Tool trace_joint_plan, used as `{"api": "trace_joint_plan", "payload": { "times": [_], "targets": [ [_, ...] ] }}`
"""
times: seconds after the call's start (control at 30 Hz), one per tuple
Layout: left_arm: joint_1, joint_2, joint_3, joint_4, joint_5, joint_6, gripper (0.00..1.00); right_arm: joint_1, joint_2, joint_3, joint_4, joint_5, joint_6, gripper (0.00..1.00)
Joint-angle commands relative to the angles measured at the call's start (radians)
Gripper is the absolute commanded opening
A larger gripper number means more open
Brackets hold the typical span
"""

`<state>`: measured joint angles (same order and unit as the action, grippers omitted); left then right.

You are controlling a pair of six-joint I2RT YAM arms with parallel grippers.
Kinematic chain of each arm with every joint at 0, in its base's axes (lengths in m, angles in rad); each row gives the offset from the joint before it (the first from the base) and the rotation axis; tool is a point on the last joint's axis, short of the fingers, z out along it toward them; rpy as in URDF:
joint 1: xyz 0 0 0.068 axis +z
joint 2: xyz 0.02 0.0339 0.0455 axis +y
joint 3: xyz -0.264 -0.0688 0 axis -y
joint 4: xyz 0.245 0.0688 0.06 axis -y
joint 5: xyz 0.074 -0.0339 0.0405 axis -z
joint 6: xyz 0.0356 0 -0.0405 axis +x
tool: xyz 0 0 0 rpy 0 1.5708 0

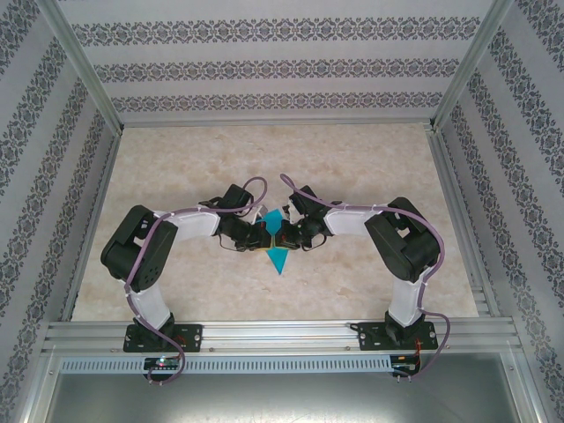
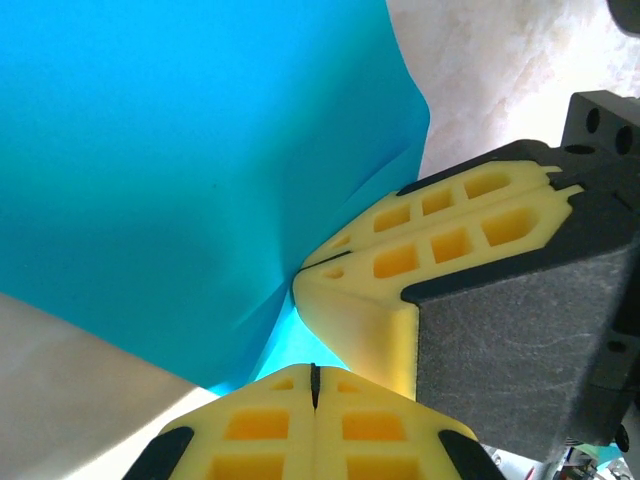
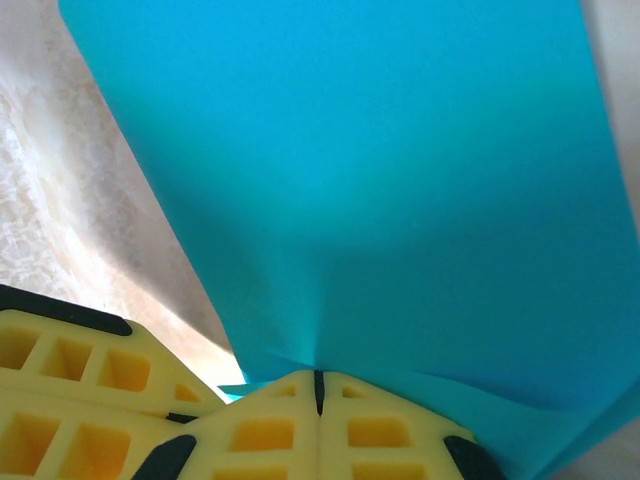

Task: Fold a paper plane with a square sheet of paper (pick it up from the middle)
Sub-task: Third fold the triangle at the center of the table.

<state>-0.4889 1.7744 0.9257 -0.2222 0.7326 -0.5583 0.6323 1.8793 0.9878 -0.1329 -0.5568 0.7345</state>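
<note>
The teal-blue sheet of paper (image 1: 278,258) hangs creased between my two grippers over the middle of the table, one sharp point toward the near edge. My left gripper (image 1: 262,236) and right gripper (image 1: 292,235) meet at its middle from either side. In the right wrist view the right gripper (image 3: 320,378) is shut, and the paper (image 3: 380,180) puckers at the pinch. In the left wrist view the left gripper (image 2: 313,372) is shut, with the paper (image 2: 180,150) running down to its tips. The right gripper's yellow fingers (image 2: 360,310) pinch the sheet just above.
The marble-patterned tabletop (image 1: 370,176) lies bare around the arms. Patterned walls and aluminium rails (image 1: 273,335) fence the table on all sides. The left gripper's yellow fingers (image 3: 70,400) sit close beside the right gripper's tips.
</note>
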Motion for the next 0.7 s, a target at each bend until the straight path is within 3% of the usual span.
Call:
{"api": "trace_joint_plan", "payload": {
  "times": [0.0, 0.47, 0.67],
  "targets": [
    [0.004, 0.030, -0.004, 0.017, 0.003, 0.005, 0.03, 0.006, 0.019, -0.032, -0.046, 0.041, 0.004, 0.00],
    [0.001, 0.090, 0.034, -0.106, -0.113, 0.102, 0.03, 0.004, -0.008, -0.023, -0.029, 0.035, 0.011, 0.00],
    [0.001, 0.115, 0.044, -0.156, -0.174, 0.147, 0.03, 0.001, -0.043, -0.037, 0.006, 0.035, 0.026, 0.09]
  ]
}}
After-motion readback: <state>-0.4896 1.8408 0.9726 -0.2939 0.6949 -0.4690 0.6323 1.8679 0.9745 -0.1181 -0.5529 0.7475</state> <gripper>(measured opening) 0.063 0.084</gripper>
